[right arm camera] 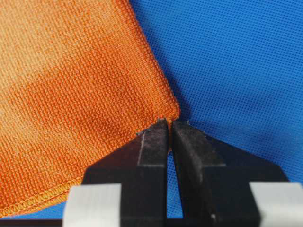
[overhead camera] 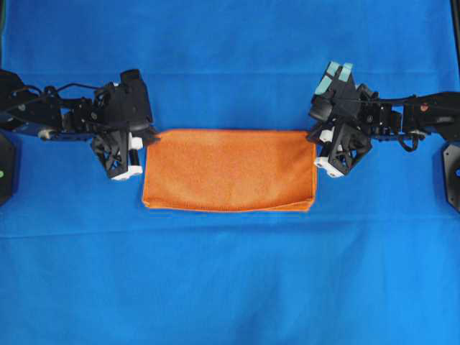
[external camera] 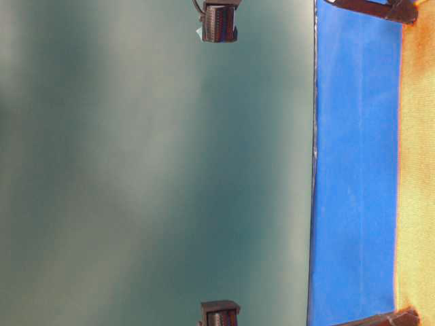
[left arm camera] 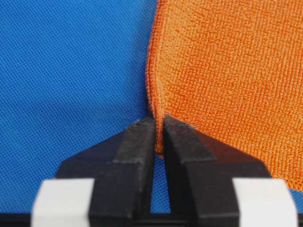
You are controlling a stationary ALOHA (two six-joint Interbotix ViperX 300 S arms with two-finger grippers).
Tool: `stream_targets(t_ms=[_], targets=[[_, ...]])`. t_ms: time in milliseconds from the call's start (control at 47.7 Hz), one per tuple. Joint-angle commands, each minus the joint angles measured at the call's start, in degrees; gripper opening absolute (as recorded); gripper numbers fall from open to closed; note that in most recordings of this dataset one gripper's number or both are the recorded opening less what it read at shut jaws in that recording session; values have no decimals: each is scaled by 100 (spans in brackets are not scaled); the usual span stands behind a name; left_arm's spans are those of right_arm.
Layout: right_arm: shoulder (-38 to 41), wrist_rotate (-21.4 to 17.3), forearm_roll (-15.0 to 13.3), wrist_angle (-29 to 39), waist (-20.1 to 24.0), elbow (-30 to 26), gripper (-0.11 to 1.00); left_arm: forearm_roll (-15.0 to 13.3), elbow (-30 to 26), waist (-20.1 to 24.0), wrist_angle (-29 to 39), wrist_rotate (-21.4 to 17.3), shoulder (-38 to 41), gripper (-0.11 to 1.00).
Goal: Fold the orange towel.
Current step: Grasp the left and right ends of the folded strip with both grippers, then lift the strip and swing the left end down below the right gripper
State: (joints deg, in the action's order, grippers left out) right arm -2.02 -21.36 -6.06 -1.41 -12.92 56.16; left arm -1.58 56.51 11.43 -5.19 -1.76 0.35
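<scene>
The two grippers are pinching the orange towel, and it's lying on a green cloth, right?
Not quite: the cloth under the orange towel is blue, as the overhead view shows. The left gripper and right gripper are indeed pinching its edges.

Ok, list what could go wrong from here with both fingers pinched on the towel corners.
1. Both grips are thin: the left gripper and right gripper hold the orange towel only at its hem, so a corner could slip out when lifted.
2. The towel already lies folded double; the fingers may have caught only one layer, so it could unfold.
3. The blue cloth lies directly beneath and could be dragged along.
</scene>
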Motion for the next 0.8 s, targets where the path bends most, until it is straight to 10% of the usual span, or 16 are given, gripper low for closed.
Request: stream_targets(t_ms=[0,775], targets=[[-62,9,-18,-26,18,-53,4,-9,-88,18,0,0,-26,1],[-2540,26,-53,1169,193,-158,4,-9,-545,-325,2092,378,-2180,1]])
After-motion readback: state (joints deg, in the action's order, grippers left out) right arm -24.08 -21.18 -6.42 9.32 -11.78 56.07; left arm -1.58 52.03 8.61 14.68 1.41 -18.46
